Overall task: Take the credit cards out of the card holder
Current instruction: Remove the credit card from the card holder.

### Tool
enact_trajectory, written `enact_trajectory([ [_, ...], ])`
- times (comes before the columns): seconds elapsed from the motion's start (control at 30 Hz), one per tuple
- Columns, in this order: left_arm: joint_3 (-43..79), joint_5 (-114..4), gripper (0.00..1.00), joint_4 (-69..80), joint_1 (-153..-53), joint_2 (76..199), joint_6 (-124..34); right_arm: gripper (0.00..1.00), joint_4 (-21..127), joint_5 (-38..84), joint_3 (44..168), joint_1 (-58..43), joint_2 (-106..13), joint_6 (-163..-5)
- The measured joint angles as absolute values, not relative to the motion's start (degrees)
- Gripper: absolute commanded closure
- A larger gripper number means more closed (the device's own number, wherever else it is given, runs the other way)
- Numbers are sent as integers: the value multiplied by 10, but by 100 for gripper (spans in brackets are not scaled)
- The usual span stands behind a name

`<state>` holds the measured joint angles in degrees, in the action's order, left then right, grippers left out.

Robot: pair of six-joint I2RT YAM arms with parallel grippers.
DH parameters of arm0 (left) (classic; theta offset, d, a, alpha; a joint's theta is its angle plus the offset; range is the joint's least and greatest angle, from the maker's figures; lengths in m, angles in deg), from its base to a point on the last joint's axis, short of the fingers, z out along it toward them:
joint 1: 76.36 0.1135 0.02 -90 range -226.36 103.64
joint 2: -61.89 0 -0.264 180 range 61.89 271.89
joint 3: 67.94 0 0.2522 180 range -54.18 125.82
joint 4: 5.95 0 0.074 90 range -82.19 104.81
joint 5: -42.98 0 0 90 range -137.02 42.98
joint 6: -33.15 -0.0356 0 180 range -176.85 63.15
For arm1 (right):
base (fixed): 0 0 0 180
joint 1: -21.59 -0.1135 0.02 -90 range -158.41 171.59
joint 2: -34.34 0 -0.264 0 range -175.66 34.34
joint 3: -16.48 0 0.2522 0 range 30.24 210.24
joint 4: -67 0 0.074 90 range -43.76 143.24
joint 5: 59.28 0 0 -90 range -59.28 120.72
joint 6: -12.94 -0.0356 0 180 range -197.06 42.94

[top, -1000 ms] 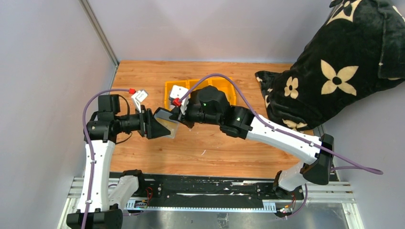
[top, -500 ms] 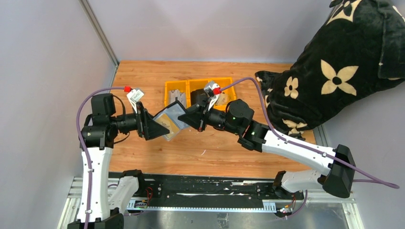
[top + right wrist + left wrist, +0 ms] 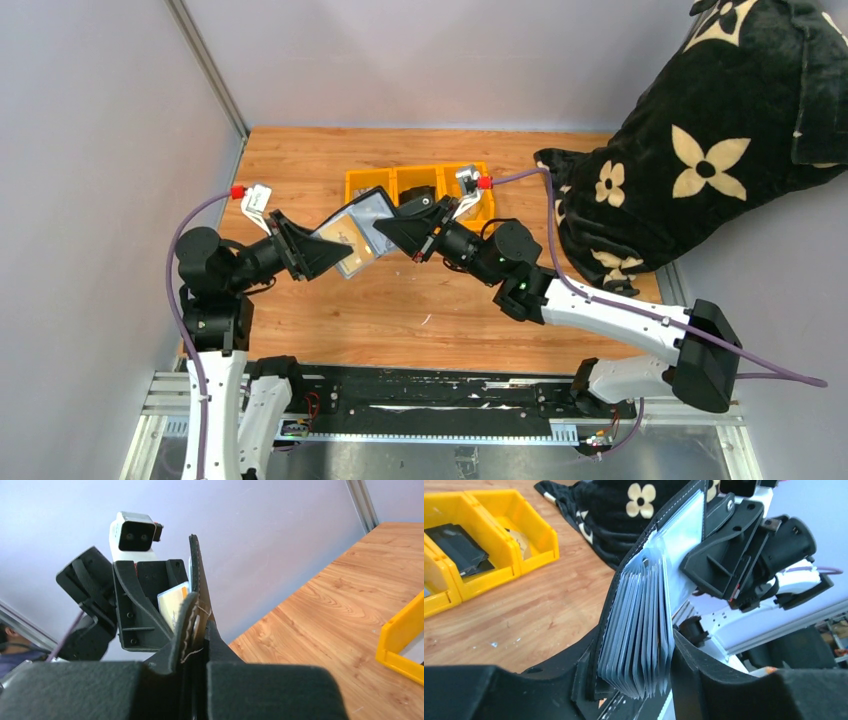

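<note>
The black card holder hangs open in the air between my two grippers, above the table. My left gripper is shut on its lower end, pinching the fan of pale grey sleeves and the black cover. My right gripper is shut on the other black flap with white stitching. A tan-gold credit card shows in a sleeve, and also in the right wrist view. Other cards are hidden in the sleeves.
A yellow three-compartment tray stands behind the grippers; one bin holds a black item. A black blanket with cream flowers lies at the right. Grey walls close the left and back.
Both grippers have lifted the card holder up and back, toward the tray. The right wrist has swung to the right and the holder now stands more open and tilted.
</note>
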<state>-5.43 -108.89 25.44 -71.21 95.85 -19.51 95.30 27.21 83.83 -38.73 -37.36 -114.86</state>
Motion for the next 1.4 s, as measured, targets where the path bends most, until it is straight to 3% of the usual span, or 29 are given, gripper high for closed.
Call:
enact_trajectory([
  [0.13,-84,-1073,51,162,-712,958,-108,100,993,294,822,-387,-382,-1186],
  [0.23,-104,-1068,37,97,-712,963,-47,100,1017,302,817,-387,-387,-1208],
  [0.37,-119,-1065,37,55,-712,966,4,100,1030,304,816,-387,-394,-1221],
  [0.6,-142,-1065,54,-4,-712,956,60,100,1053,309,814,-387,-404,-1240],
  [0.77,-166,-1067,80,-34,-710,952,91,100,1067,309,814,-387,-416,-1254],
  [0.87,-166,-1068,88,-42,-709,954,93,84,1070,310,814,-387,-418,-1258],
  [1.0,-140,-1069,94,8,-710,966,45,42,1066,312,806,-383,-409,-1256],
  [1.03,-125,-1068,95,41,-710,971,19,38,1056,309,804,-380,-403,-1255],
  [1.17,-40,-1052,99,194,-710,1001,-133,29,971,279,805,-344,-368,-1236],
  [1.4,91,-979,99,476,-711,1079,-438,32,752,243,893,-284,-311,-1157],
])
